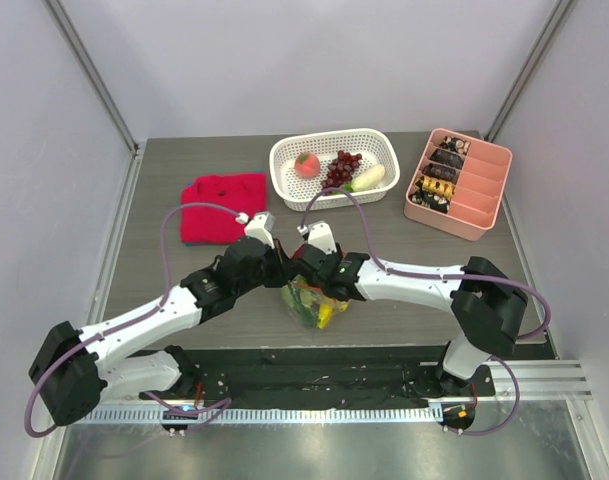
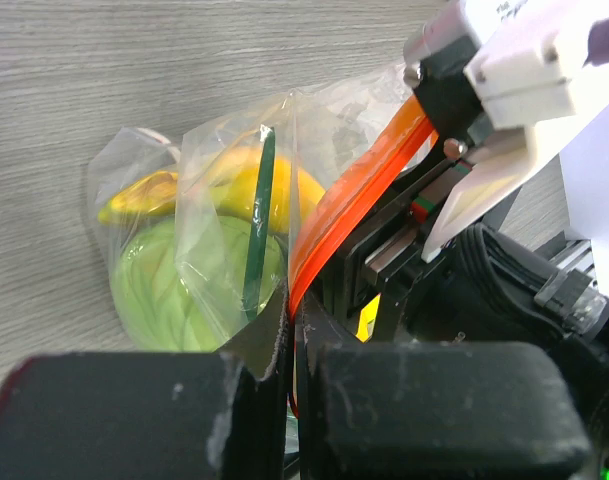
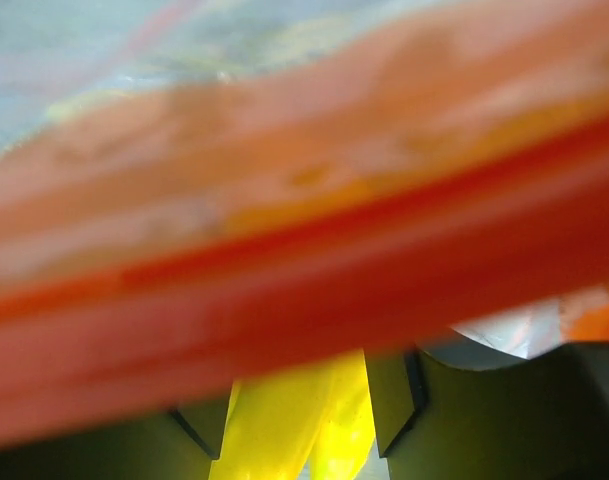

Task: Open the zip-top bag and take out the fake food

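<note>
The clear zip-top bag hangs between both grippers near the table's front middle, with yellow and green fake food inside. My left gripper is shut on its orange-red zipper strip. In the left wrist view a yellow banana and a green round piece show through the plastic. My right gripper is at the bag's mouth. The blurred strip crosses its view and hides its tips. A yellow banana piece fills the gap between its fingers.
A white perforated basket at the back holds a pink-red fruit, dark red grapes and a white radish piece. A pink divided tray stands at back right. A red cloth lies at back left.
</note>
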Tool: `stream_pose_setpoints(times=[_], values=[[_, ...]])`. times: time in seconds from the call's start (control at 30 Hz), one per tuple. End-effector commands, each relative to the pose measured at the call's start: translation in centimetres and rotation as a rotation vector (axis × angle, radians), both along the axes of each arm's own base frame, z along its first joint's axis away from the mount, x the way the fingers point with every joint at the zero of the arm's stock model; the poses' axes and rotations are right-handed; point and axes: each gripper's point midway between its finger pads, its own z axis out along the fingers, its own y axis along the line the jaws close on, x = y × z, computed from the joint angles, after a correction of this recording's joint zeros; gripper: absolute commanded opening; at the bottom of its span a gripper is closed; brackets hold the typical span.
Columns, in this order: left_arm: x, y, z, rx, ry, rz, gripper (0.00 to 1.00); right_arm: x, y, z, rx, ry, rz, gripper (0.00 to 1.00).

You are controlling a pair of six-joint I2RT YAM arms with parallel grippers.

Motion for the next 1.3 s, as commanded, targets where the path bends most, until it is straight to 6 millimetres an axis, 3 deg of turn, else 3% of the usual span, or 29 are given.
stream_pose_setpoints(times=[0.0, 0.17, 0.3, 0.47, 0.57, 0.7, 0.77, 0.93, 1.0, 1.13, 1.27], values=[[0.2, -0.8, 0.1, -0.027, -0.012, -0.012, 0.0, -1.8, -1.9, -4.0, -0.08, 0.099, 0.016, 0.54], [0.2, -0.8, 0.0, -0.028, -0.01, -0.009, 0.0, -1.2, -0.9, -3.3, -0.026, 0.047, 0.052, 0.38], [0.3, -0.7, 0.3, -0.021, -0.015, -0.007, 0.0, -1.0, -0.6, -0.6, 0.037, -0.022, 0.076, 0.02], [0.5, -0.8, 1.0, -0.028, -0.027, -0.006, 0.0, -2.0, 0.0, 6.6, 0.167, -0.17, 0.088, 0.01], [0.8, -0.5, 1.6, -0.017, -0.045, 0.006, 0.0, -3.0, -0.2, 9.8, 0.213, -0.226, 0.09, 0.01], [0.9, -0.4, 2.3, -0.021, -0.062, 0.012, 0.0, -3.2, -0.7, 12.3, 0.267, -0.294, 0.079, 0.01], [0.7, -0.4, 2.8, -0.03, -0.064, 0.005, 0.0, -3.0, -1.0, 12.5, 0.282, -0.32, 0.069, 0.01], [0.0, -0.6, 4.4, -0.082, -0.071, -0.015, 0.0, -1.4, -1.6, 10.1, 0.136, -0.387, 0.039, 0.01], [-0.3, -0.7, 5.2, -0.102, -0.072, -0.028, 0.0, -1.3, -1.4, 10.1, 0.125, -0.385, 0.043, 0.01], [-0.4, 0.0, 5.6, -0.096, -0.083, -0.012, 0.0, -2.2, -0.2, 12.2, 0.274, -0.373, 0.084, 0.01], [-0.7, 0.0, 5.6, -0.087, -0.089, -0.029, 0.0, -4.0, 0.1, 12.4, 0.284, -0.236, 0.101, 0.01]])
